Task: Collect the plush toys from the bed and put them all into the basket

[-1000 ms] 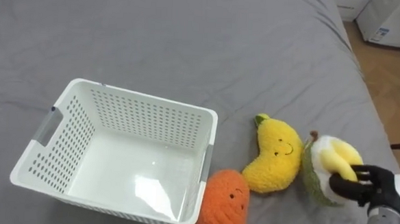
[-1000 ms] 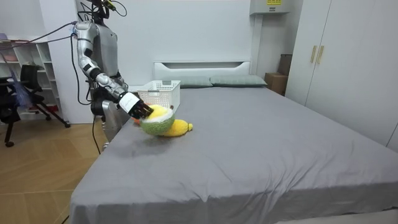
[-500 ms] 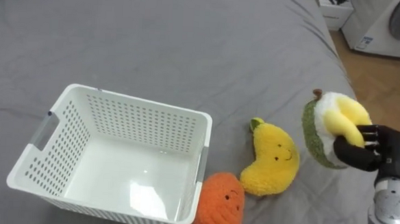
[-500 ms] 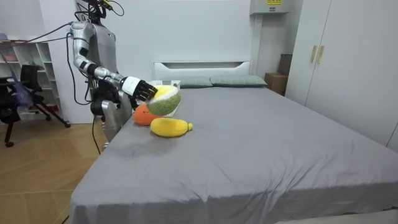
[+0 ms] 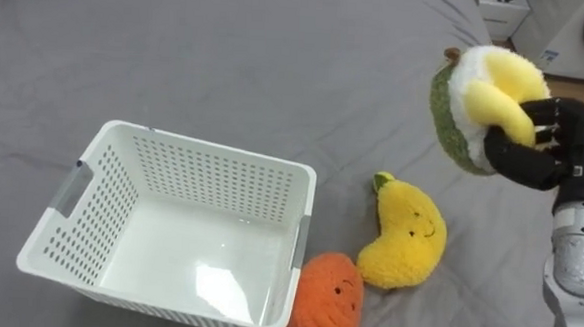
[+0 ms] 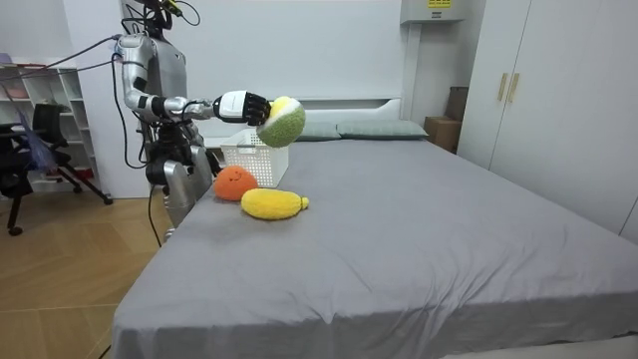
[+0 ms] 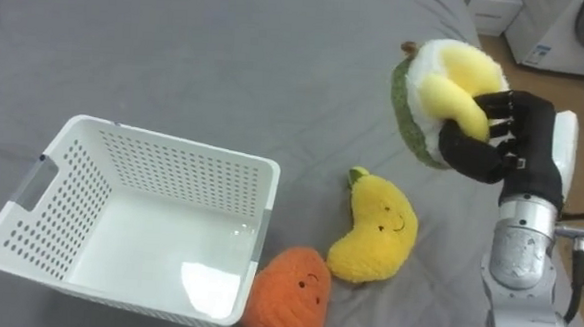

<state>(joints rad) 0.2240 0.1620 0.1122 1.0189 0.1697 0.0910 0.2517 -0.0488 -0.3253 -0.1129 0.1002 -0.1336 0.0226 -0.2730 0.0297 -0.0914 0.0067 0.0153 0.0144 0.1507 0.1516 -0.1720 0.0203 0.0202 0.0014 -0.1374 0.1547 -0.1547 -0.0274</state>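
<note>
Over the bed (image 5: 228, 50) at right, the right hand (image 5: 538, 146) clutches the avocado plush (image 5: 465, 103) mid-carry; next it should swing left above the white basket (image 5: 213, 151) and release.

The bottom edge cuts off the orange plush (image 5: 327, 301); in the room view it partly hides the white basket (image 6: 247, 158)

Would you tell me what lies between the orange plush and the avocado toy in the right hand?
The banana plush lies between the orange plush and the avocado toy, in both eye views.
</note>
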